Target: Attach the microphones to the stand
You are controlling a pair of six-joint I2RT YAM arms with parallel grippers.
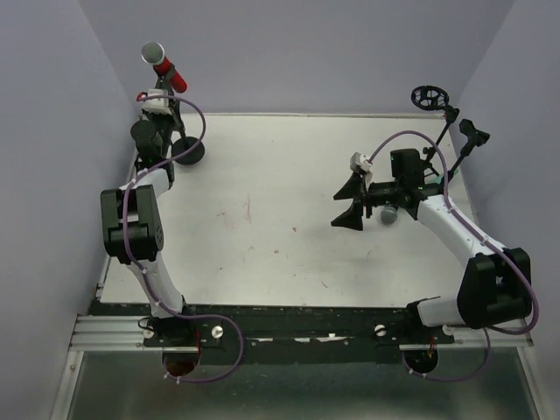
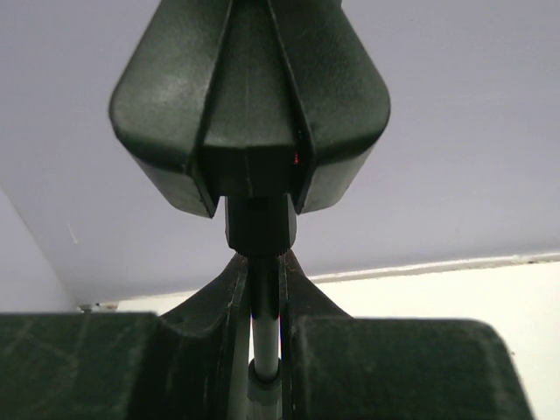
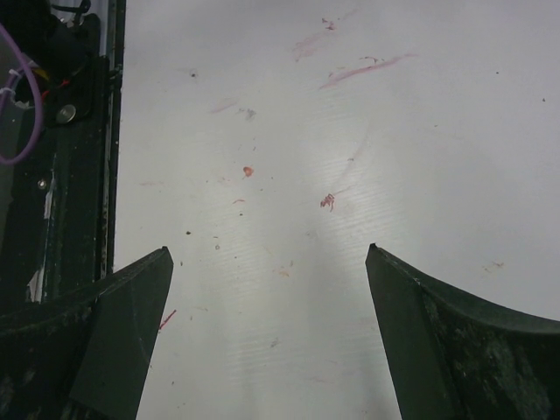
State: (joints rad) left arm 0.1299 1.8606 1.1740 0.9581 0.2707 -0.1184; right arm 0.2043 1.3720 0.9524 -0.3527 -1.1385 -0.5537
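Records red microphone clipped atop far-left stand. Finds left gripper pinched narrow on its thin rod, apparently to steady it. Finds right gripper gaping, empty, over table.

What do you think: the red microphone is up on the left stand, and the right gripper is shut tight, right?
Not quite. The right gripper is wide open, with nothing between its fingers, only bare table below. The right wrist view shows this. The rest holds: the red microphone is up on the left stand.
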